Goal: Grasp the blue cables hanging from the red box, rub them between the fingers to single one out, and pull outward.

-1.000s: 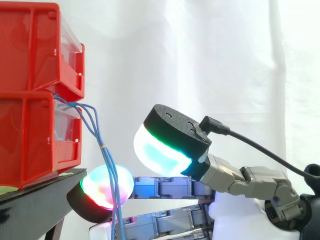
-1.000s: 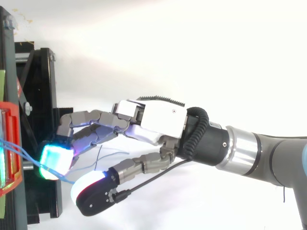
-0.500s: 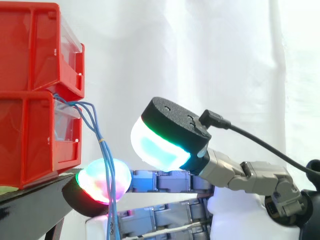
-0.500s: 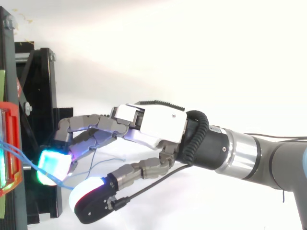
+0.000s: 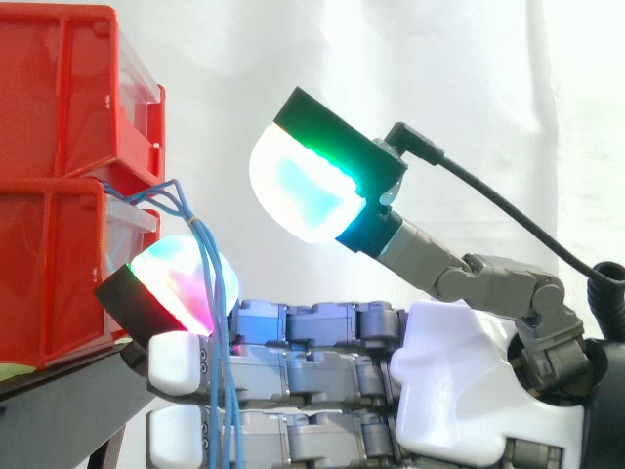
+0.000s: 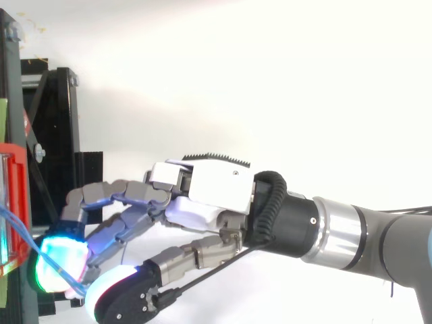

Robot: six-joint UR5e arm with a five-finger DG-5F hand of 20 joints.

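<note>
1. My hand [image 5: 469, 391] comes in from the right of the side view, palm low, with the fingers [image 5: 312, 327] pointing nearly level toward the red bins.
2. It is open. The fingers are partly bent, and my thumb [image 5: 303, 186] stands raised well above them, its pad glowing white, cyan and green.
3. The blue cables [image 5: 209, 293] leave the top front edge of the lower red bin [image 5: 49, 283], just under the upper red bin [image 5: 59, 88]. They bend outward and then hang straight down.
4. In the side view they drop across the front of my foremost fingertip [image 5: 176, 278] — the one glowing cyan, red and magenta. They go on down over the fingers beneath it and off the bottom edge.
5. From above, one blue strand runs from the bin's edge across that glowing pad toward the gap beside the thumb's pad. It seems to touch the pad, though I cannot be sure from either view.
6. That fingertip sits just beside the front of the lower red bin, above the edge of the black stand [image 5: 59, 391] that the bins rest on.
7. Behind all of it hangs the white curtain [image 5: 391, 78].
</note>
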